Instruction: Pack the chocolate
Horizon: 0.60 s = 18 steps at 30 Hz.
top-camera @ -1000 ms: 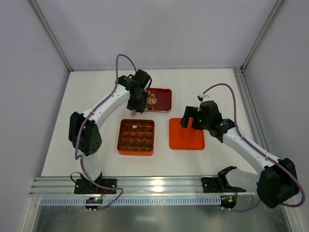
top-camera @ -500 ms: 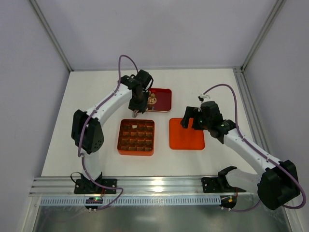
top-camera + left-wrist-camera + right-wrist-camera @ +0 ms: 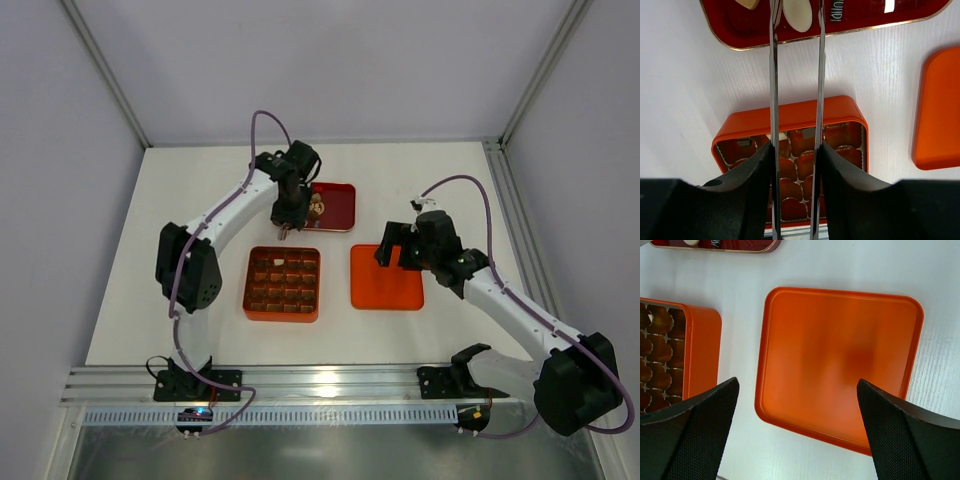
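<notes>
I am after one piece of the chocolate, a cream round (image 3: 797, 13). It lies in the red tray (image 3: 865, 25), which sits toward the far edge of the table (image 3: 130, 300), about midway along it. A tan piece (image 3: 747, 3) lies near it in the same tray.

To take it well, I judge I should:
- centre the blades on the round
- lower until the tips flank its sides rather than press on its top
- close gently (it is small and probably smooth, so a hard pinch could flick it away)
- lift straight up before carrying it to the orange box (image 3: 790, 112), which lies just on the near side of the tray

Most of the box's cells show only brown paper cups. One cell in its far row holds something pale, so I would aim for a bare cup.

In the wrist view, the round shows between the two thin fingers (image 3: 773, 75) of the left gripper (image 3: 285, 228), near their tips. It sits close against one blade, with a sliver of red tray showing at the other. The blades stand partly apart, and I can see nothing pinched between them. I cannot tell how high the tips are above the tray.

The right gripper (image 3: 797, 385) hangs over the flat lid (image 3: 840, 365), which lies right of the box. Its fingers are spread wide and empty.
</notes>
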Motion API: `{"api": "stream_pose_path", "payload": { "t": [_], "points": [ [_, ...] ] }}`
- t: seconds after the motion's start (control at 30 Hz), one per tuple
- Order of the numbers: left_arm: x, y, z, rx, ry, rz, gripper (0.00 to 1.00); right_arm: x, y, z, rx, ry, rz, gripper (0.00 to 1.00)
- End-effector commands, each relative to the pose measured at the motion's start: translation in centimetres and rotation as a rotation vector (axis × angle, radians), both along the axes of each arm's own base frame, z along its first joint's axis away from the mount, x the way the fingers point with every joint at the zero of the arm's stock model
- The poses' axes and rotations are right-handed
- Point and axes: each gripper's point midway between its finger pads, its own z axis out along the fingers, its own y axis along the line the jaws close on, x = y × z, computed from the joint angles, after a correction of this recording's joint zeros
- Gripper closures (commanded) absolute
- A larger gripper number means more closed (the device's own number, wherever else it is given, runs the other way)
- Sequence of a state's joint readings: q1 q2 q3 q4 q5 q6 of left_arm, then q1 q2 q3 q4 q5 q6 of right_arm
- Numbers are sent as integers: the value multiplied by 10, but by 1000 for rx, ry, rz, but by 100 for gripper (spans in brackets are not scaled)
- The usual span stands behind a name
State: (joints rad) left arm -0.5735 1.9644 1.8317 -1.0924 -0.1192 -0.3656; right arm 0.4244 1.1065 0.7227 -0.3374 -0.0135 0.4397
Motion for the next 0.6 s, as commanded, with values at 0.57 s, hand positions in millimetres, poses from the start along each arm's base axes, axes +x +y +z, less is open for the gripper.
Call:
{"api": "stream_pose_path", "payload": {
  "t": [0.57],
  "points": [
    [10, 7, 23, -14, -53, -7, 58, 1, -1, 11, 9, -47, 0, 0]
  ]
}}
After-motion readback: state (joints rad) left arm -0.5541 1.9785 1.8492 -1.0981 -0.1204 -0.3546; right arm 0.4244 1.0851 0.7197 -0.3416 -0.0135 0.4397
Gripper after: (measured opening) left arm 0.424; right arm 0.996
